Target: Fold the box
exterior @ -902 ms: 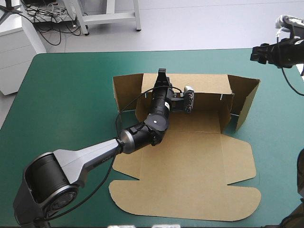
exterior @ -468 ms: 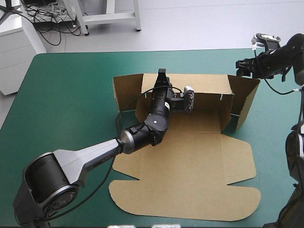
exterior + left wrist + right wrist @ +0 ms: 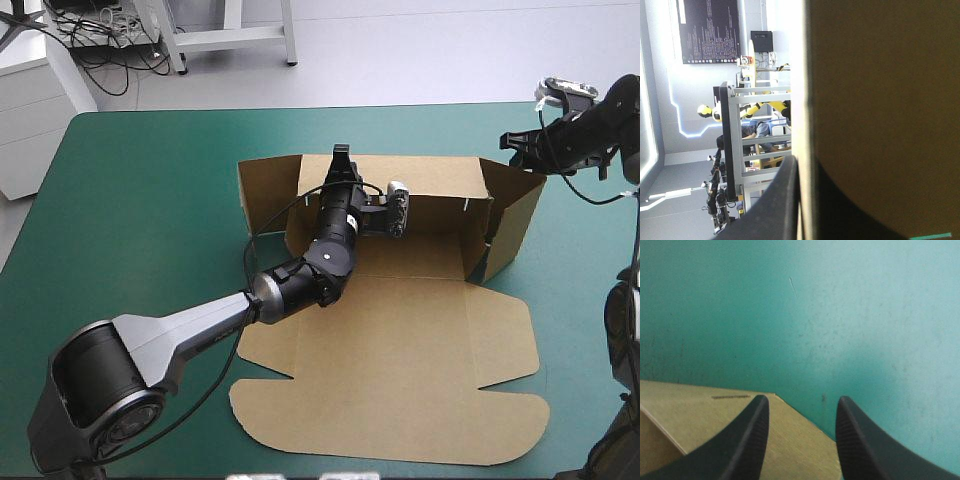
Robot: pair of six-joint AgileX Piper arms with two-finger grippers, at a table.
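Back wall pinched in the left fingers (image 3: pixel 784 197), right fingers (image 3: pixel 754 437) spread.
The brown cardboard box (image 3: pixel 420 340) sits mid teal-green surface (image 3: pixel 150 200), walls up, lid flat; right fingers hover over its right wall's corner.

The right tool (image 3: pixel 513 141) has come in from beyond the far right corner of the box (image 3: pixel 400 340), dropping lower and closer. It now sits at the top far end of the box's raised right wall (image 3: pixel 515 215), where before it hung well apart from it. That wall now leans a little more inward, its near lower end shifted slightly toward the box's middle.
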